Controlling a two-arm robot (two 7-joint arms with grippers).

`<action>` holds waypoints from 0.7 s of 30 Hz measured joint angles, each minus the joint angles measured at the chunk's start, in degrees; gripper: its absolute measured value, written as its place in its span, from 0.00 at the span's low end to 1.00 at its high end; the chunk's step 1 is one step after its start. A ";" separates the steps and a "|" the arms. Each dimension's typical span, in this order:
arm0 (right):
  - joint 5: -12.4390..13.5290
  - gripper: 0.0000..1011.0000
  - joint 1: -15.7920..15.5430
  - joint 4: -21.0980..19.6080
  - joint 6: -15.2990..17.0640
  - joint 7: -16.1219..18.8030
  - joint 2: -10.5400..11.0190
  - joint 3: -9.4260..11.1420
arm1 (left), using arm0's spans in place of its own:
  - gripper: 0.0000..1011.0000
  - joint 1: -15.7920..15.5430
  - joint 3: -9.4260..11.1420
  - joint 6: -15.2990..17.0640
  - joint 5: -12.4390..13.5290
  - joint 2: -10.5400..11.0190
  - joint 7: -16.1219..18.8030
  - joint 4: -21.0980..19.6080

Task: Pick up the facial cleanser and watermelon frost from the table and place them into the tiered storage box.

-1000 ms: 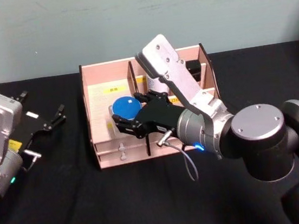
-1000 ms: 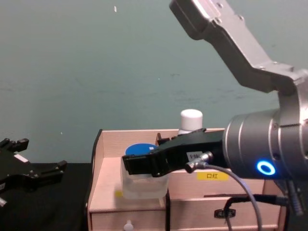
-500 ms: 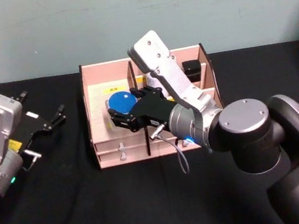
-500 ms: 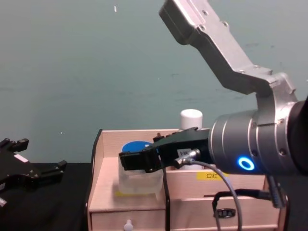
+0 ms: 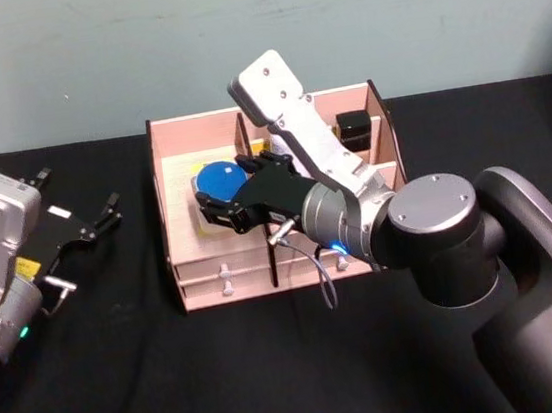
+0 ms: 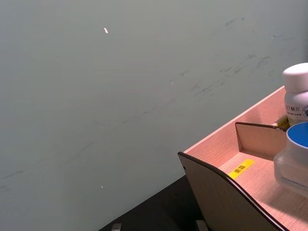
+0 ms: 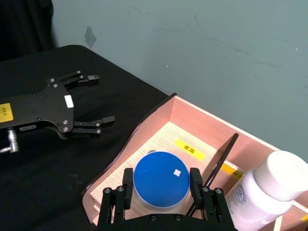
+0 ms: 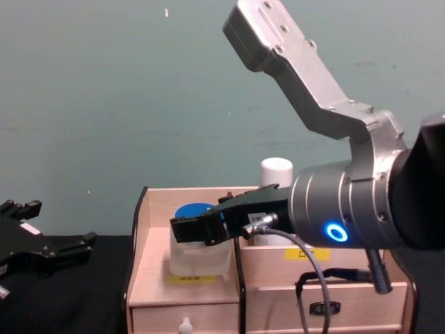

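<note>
Right gripper (image 7: pixel 161 190) sits over the left-hand compartment of the tiered storage box (image 5: pixel 173 169), its fingers (image 7: pixel 126 185) closed against both sides of a clear jar with a blue lid (image 7: pixel 160 179). We cannot tell whether the jar's base rests on the compartment floor: in the chest view it sits low, just above a yellow label, but the contact is hard to make out. No print on the jar is readable, so we cannot say which product it is.

One white-capped bottle (image 7: pixel 263 194) stands in the next compartment, beyond the dark divider; the right arm covers most of it in the head view. One dark, boxy item (image 5: pixel 353 126) shows in the rear right compartment, partly hidden.

Count: one jar, one bottle, one dark item. Drawer fronts: we see two white knobs on the left and one metal handle (image 8: pixel 320 307).

Left gripper (image 5: pixel 85 225) is well left of the box above the black table (image 5: pixel 176 380), fingers spread, holding nothing.
</note>
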 joint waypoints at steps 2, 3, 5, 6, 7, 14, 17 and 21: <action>0.01 0.71 0.37 0.70 -0.02 0.00 -0.27 0.11 | 0.99 0.00 0.00 0.00 0.00 0.00 0.00 0.00; 0.02 0.71 0.48 0.92 -0.04 0.01 -0.34 0.13 | 0.99 0.00 0.00 0.00 0.00 0.00 0.00 0.00; 0.11 0.71 0.71 1.37 -0.04 0.10 -0.50 0.21 | 0.99 0.00 0.00 0.00 0.00 0.00 0.00 0.00; 0.18 0.71 0.76 1.50 -0.05 0.14 -0.55 0.23 | 0.99 0.00 0.00 0.00 0.00 0.00 0.00 0.00; 0.27 0.71 0.81 1.62 -0.05 0.17 -0.59 0.25 | 0.99 0.00 0.00 0.00 0.00 0.00 0.00 0.00; 0.71 0.71 0.96 2.34 0.11 0.25 -0.81 0.23 | 0.99 0.00 0.00 0.00 0.00 0.00 0.00 0.00; 0.80 0.71 1.00 2.70 0.14 0.16 -0.94 0.20 | 0.99 0.00 0.00 0.00 0.00 0.00 0.00 0.00; 0.96 0.71 1.13 3.10 0.29 0.13 -1.03 0.14 | 0.99 0.00 0.00 0.00 0.00 0.00 0.00 0.00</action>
